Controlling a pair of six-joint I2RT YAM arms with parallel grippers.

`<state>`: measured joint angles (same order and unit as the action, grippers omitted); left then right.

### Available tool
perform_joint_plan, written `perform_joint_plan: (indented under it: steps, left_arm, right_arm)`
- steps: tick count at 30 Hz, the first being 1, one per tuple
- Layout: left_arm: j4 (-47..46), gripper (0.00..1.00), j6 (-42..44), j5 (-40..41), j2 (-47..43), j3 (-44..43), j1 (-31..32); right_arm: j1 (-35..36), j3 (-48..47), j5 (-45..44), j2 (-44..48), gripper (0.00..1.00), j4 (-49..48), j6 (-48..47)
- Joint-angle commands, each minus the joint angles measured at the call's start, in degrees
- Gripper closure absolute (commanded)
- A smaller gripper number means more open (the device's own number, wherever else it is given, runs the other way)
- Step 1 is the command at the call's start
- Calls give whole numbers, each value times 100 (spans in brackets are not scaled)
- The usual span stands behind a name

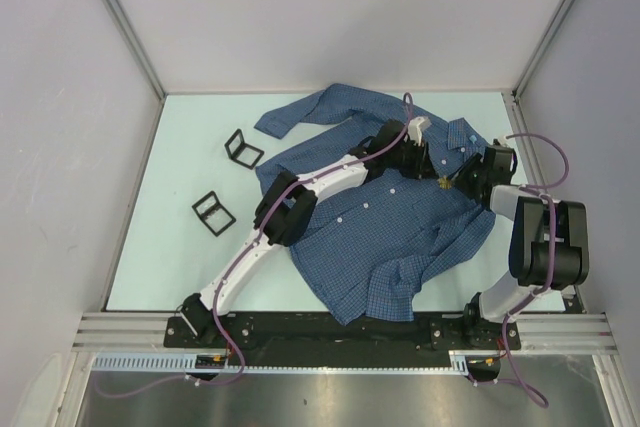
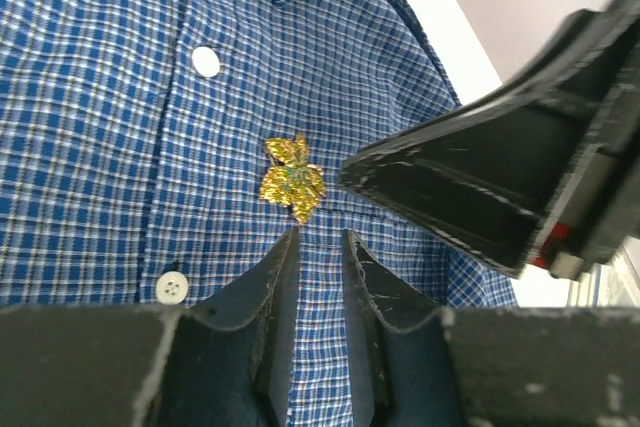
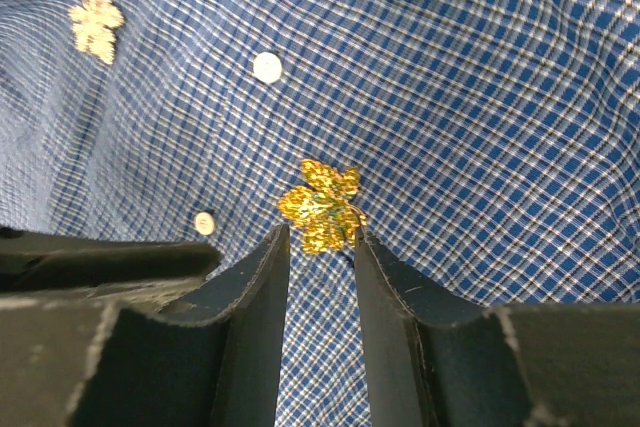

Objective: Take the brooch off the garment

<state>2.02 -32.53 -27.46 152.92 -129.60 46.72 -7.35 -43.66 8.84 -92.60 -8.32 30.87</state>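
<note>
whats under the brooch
The shirt shows all round the brooch, so the brooch sits on its front, beside the buttons. The cloth right beneath it and its pin are hidden by the brooch itself.

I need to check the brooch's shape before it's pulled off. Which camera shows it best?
Left wrist: the gold leaf-shaped brooch lies whole and unobstructed on the garment. Right wrist shows it close, but its lower edge is at the jaws of the right gripper. Top external shows only a gold speck.

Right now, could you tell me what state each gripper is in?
Left gripper: slightly open, empty.
Right gripper: open, tips at the brooch.
</note>
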Motion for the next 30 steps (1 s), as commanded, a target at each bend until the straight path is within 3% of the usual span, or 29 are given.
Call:
perform_joint_plan:
  steps: [1,4,11,15,30]
  left_arm:
    - [-367,75,-190,-382,0,-83,13]
    - [-667,83,-542,-532,150,-126,-5]
    - [-720,87,-1044,-444,581,-575,-66]
    - [-844,95,-1395,-435,695,-566,-137]
    - [-914,97,-1633,-514,730,-452,-198]
  right_arm:
    - [-20,-152,-137,-57,64,-144,-108]
    - [-20,-152,-155,-118,64,-144,-108]
    - [-91,-160,-120,-188,65,-214,-46]
    - [-99,-160,-137,-250,65,-223,68]
    - [-126,-292,311,-645,67,-363,296]
